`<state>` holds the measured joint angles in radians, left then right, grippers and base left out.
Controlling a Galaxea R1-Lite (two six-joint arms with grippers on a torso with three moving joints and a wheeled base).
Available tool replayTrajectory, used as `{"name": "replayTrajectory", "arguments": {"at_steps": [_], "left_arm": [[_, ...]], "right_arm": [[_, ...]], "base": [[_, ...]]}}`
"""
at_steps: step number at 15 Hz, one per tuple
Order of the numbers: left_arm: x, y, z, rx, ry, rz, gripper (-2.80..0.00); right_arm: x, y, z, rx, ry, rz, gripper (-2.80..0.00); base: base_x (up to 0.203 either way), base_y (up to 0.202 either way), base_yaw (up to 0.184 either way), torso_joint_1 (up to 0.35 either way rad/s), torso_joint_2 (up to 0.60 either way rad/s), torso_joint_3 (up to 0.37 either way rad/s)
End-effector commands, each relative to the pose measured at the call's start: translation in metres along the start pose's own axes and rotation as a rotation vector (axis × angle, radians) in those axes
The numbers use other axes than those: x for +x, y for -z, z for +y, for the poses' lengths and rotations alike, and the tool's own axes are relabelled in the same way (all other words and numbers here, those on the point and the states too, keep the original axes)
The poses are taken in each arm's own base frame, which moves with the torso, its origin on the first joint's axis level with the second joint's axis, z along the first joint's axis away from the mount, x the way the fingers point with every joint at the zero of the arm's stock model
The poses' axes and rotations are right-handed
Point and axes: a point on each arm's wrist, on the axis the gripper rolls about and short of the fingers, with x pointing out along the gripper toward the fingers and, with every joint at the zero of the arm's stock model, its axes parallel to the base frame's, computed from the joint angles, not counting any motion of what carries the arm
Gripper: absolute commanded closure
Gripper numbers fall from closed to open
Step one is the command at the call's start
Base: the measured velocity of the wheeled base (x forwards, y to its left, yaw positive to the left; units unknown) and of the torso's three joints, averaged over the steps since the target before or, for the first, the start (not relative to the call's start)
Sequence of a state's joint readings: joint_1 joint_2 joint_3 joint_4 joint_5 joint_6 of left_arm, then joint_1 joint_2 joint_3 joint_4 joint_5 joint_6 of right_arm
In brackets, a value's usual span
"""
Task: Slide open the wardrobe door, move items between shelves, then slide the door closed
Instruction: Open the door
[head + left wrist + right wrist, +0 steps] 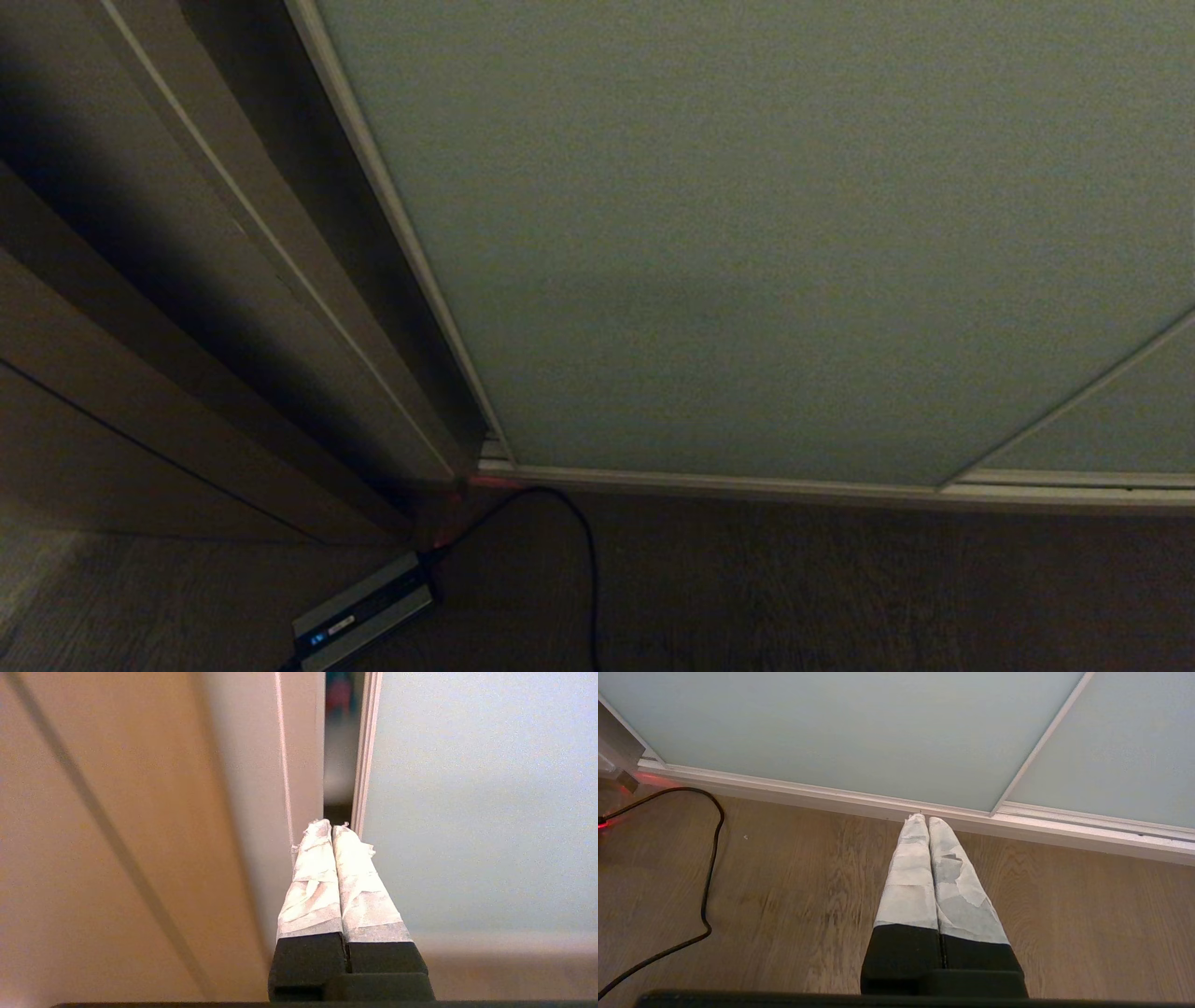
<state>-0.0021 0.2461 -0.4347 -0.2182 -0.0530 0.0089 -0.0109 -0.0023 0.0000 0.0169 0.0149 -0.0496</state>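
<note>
On the far left, brown panelling [140, 308], fixed and of no use for the task. Just beside it, a narrow dark gap [337, 765] along the door's beige frame [366, 751], with a blur of teal and pink deep inside, perhaps one of the items, too unclear to say. Pointed at that gap, the left gripper [332, 826], jaws pressed together and holding nothing; probably kept closed so as to make one thin wedge that can enter the slit and push the frame sideways. Whether the tips touch the frame already, cannot tell. Then the door [766, 233], wide and pale grey-green, nearly fully across its opening, so shelves hidden behind. On the floor [794, 896] in front, a black cable [709, 868] and a small box [364, 611], well apart from both arms. On the right, the right gripper [928, 820], also closed and empty, aimed low at the bottom rail [859, 800], seemingly parked.
</note>
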Motion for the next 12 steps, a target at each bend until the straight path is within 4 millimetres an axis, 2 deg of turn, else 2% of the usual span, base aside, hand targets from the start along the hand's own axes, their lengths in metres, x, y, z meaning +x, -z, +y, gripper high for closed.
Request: {"name": "replayTrajectory", "arguments": {"at_steps": [1,3,6,8,12], "left_arm": [[0.047,-0.022,0.003,0.0,0.003,-0.027,0.0],[0.091,-0.041,0.005,0.005,0.007,-0.15,0.0],[0.142,-0.059,0.007,-0.02,0.041,-0.265,0.0],[0.158,-0.069,0.007,-0.075,0.076,-0.322,0.0],[0.187,-0.056,0.008,-0.076,0.11,-0.298,0.0]], "right_arm": [[0.0,0.001,0.0,-0.001,-0.001,0.005,0.0],[0.0,0.001,0.0,-0.001,-0.001,0.006,0.0],[0.0,0.001,0.0,-0.001,-0.001,0.005,0.0],[0.0,0.001,0.0,-0.001,-0.001,0.005,0.0],[0.001,0.001,0.0,-0.001,-0.001,0.007,0.0]], "base": [[0.0,0.0,0.0,0.0,0.0,0.0],[0.0,0.0,0.0,0.0,0.0,0.0],[0.0,0.0,0.0,0.0,0.0,0.0],[0.0,0.0,0.0,0.0,0.0,0.0],[0.0,0.0,0.0,0.0,0.0,0.0]]}}
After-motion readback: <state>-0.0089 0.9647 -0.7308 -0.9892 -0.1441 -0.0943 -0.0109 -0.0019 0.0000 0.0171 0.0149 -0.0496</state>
